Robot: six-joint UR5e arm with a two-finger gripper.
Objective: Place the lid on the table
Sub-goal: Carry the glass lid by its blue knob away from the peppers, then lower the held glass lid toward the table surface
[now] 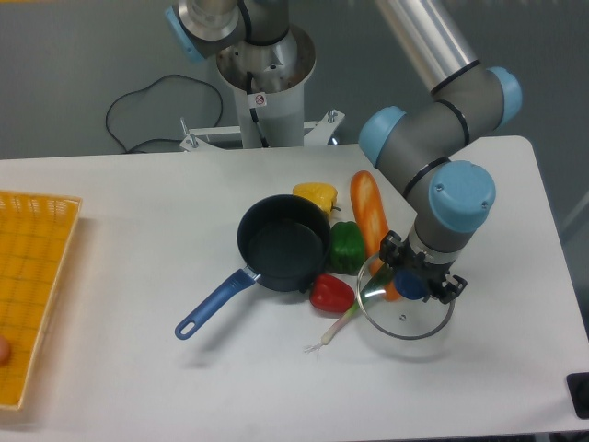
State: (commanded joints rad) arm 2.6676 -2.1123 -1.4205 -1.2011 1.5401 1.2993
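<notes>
The lid (405,313), a clear glass disc with a metal rim, hangs level a little above the white table (138,203), right of the saucepan. My gripper (412,284) is shut on its blue centre knob, and the arm's wrist stands straight above it. A faint shadow lies on the table beneath the lid. The left rim of the lid overlaps the middle of a green stalk.
A dark blue saucepan (283,244) with a blue handle sits mid-table. Around it lie a yellow pepper (316,195), a green pepper (346,247), a red pepper (332,293), an orange baguette (370,216) and a green onion (336,327). A yellow mesh tray (32,285) is at the left edge.
</notes>
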